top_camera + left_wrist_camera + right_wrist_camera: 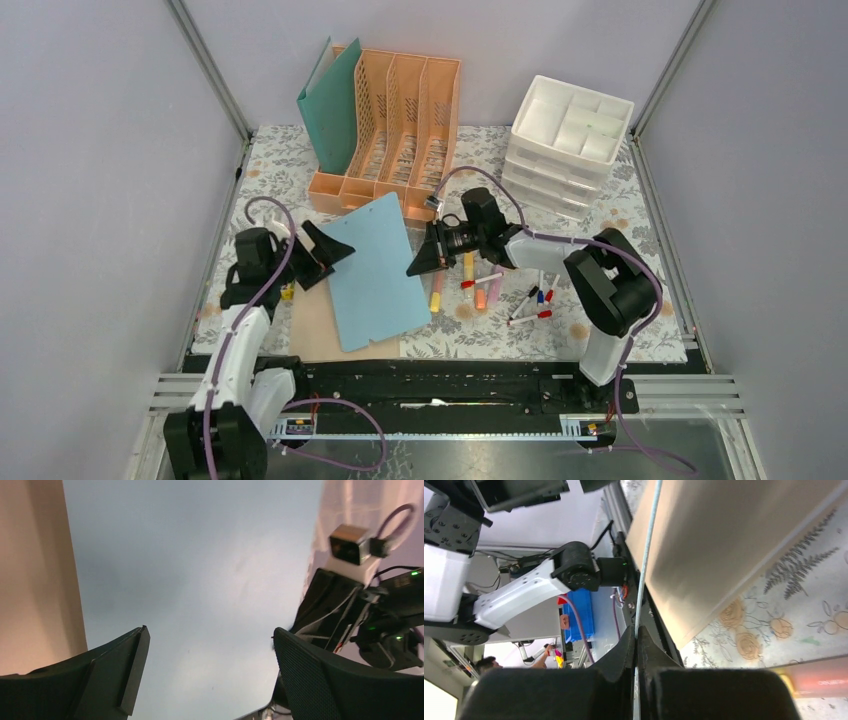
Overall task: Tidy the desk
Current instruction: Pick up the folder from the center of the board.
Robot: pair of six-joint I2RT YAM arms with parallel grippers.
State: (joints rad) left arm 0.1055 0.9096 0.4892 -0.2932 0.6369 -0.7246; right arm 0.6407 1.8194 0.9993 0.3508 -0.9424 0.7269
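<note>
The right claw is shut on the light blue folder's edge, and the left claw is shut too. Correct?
The left claw is open, as the left wrist view shows. The right claw is shut on the edge of the light blue folder.

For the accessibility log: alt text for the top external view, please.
The right gripper pinches the right edge of a light blue folder; the left gripper stands open at its left edge. Markers lie on the desk nearby.
</note>
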